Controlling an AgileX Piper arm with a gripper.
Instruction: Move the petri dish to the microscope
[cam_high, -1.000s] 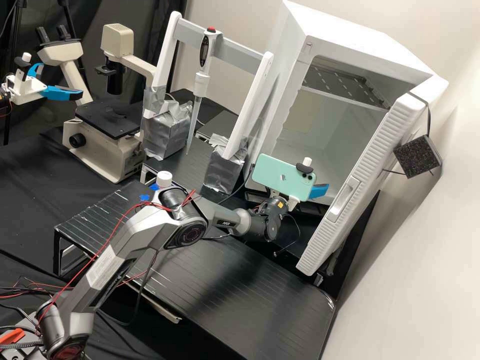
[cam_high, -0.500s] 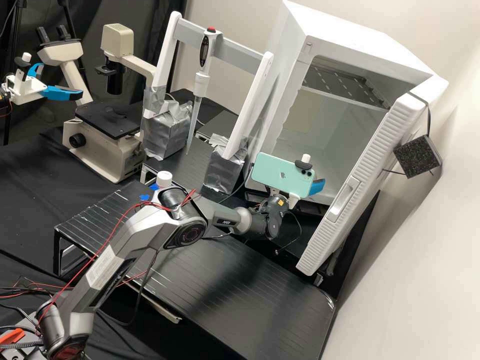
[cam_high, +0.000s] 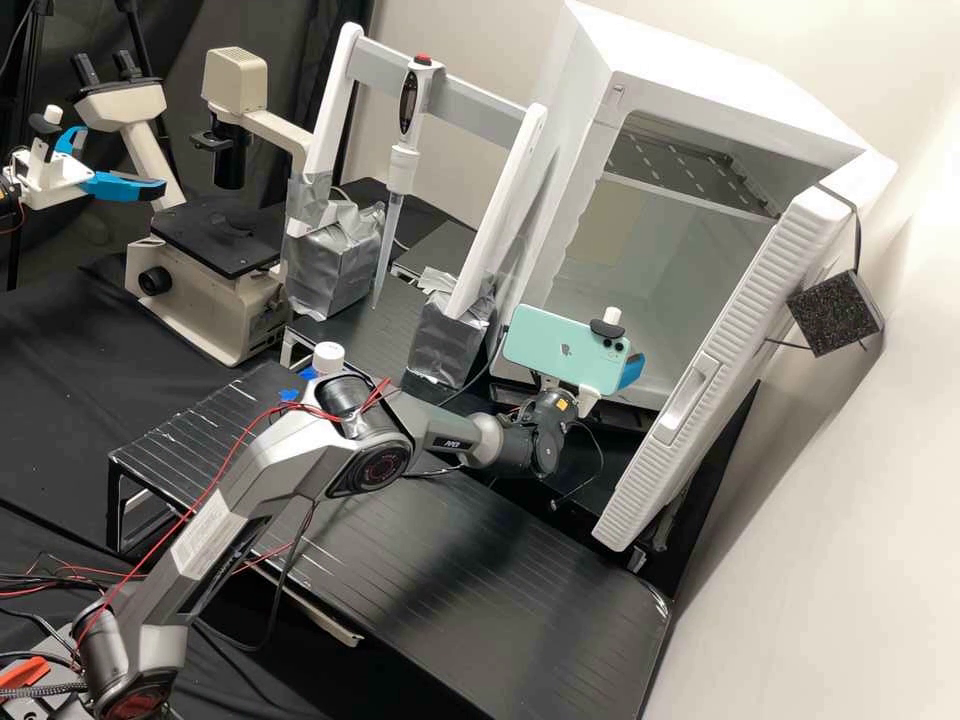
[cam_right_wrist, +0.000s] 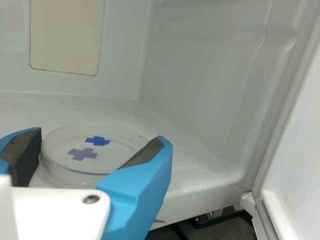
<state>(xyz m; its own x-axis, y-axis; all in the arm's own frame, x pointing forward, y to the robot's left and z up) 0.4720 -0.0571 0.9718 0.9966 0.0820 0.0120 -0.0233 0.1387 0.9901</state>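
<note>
In the high view my gripper (cam_high: 631, 371) is at the white incubator's open front, partly hidden behind the phone mounted on the wrist. The wrist view has the gripper (cam_right_wrist: 101, 138) open, its blue fingers with dark pads wide apart. Between them is the clear round petri dish (cam_right_wrist: 71, 144), lying flat on the incubator's white floor. A blue cross shows through it, with a fainter one beside that. One finger partly covers the dish's rim; whether it touches cannot be told. The beige microscope (cam_high: 222, 305) stands at the back left, its black stage (cam_high: 215, 237) level.
The incubator's door (cam_high: 730, 365) stands open beside my wrist. A pipette (cam_high: 402, 165) hangs from a white frame between incubator and microscope. A white-capped bottle (cam_high: 328, 357) stands behind my arm's elbow on the black bench (cam_high: 480, 600). The second arm's gripper is at the far left.
The wrist with its phone has shifted and turned slightly, and the blue finger seen past the phone now sits a little higher and less far right. The rest of the arm looks nearly the same.
</note>
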